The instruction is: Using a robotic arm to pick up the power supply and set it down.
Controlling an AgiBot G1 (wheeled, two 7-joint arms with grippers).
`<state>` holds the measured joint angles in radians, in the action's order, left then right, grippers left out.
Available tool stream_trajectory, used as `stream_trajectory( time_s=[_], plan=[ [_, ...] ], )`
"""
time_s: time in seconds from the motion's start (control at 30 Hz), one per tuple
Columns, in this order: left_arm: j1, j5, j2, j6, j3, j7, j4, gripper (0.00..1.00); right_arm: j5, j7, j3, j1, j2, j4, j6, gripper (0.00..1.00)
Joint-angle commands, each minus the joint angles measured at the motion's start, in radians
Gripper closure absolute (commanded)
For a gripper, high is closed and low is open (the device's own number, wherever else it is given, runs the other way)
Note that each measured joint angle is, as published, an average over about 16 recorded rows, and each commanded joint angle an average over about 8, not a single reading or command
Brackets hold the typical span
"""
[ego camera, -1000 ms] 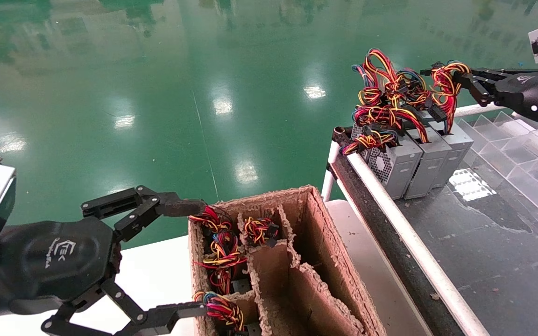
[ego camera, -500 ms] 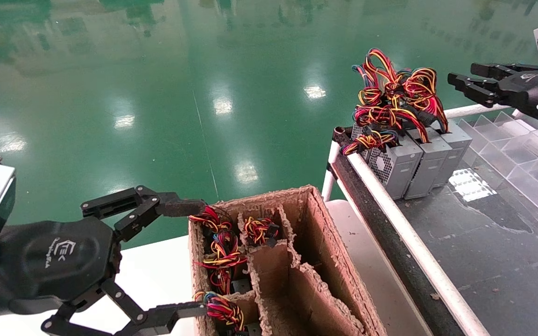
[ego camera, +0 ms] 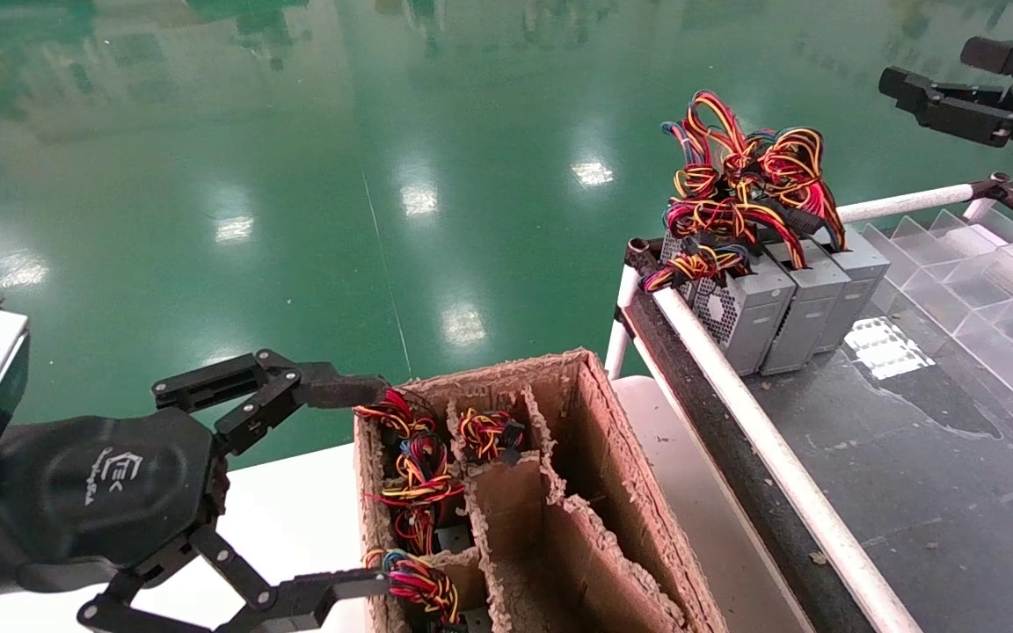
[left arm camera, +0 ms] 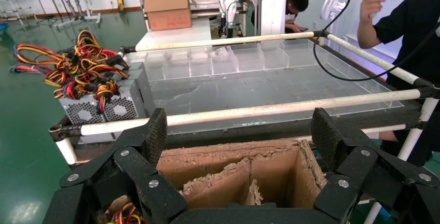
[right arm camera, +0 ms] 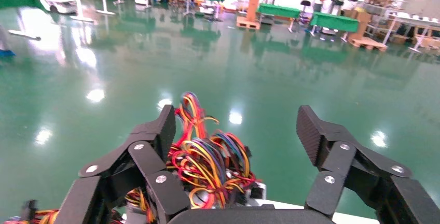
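Bright, even overhead light fills the scene. The glossy green floor (ego camera: 295, 176) mirrors it as soft white patches of glare, strongest in the middle and far areas, with blurred reflections of the hall along its far edge. The dark table surface (ego camera: 911, 457) on the right carries a small bright reflection near the clear plastic dividers (ego camera: 981, 264), which catch pale highlights. Shadows are weak and soft; the deep compartments of the cardboard carton (ego camera: 594, 492) fall into shade. The head view is sharp. In the right wrist view the far hall looks overexposed and washed out, and the nearest black fingers (right arm camera: 150, 146) are slightly soft.
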<state>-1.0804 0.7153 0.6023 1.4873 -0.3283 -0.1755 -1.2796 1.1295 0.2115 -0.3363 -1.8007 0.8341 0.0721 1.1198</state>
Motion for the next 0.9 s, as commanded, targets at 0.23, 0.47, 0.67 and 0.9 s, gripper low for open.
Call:
stream_trajectory(
  time_s=[0.23, 0.47, 0.67, 0.9],
  plan=[
    [0.001, 0.003, 0.002, 0.002, 0.005, -0.002, 0.0, 0.0, -0.054, -0.045, 0.011, 0.086, -0.029, 0.143, 0.052, 0.0],
    [0.001, 0.003, 0.002, 0.002, 0.005, -0.002, 0.0, 0.0, -0.102, -0.094, 0.018, 0.175, -0.056, 0.292, 0.097, 0.0],
    [0.001, 0.003, 0.002, 0.002, 0.004, -0.002, 0.0, 0.0, -0.143, -0.137, 0.023, 0.251, -0.079, 0.419, 0.135, 0.0],
    [0.001, 0.003, 0.002, 0.002, 0.004, -0.002, 0.0, 0.0, -0.191, -0.186, 0.029, 0.34, -0.106, 0.567, 0.18, 0.0]
  ],
)
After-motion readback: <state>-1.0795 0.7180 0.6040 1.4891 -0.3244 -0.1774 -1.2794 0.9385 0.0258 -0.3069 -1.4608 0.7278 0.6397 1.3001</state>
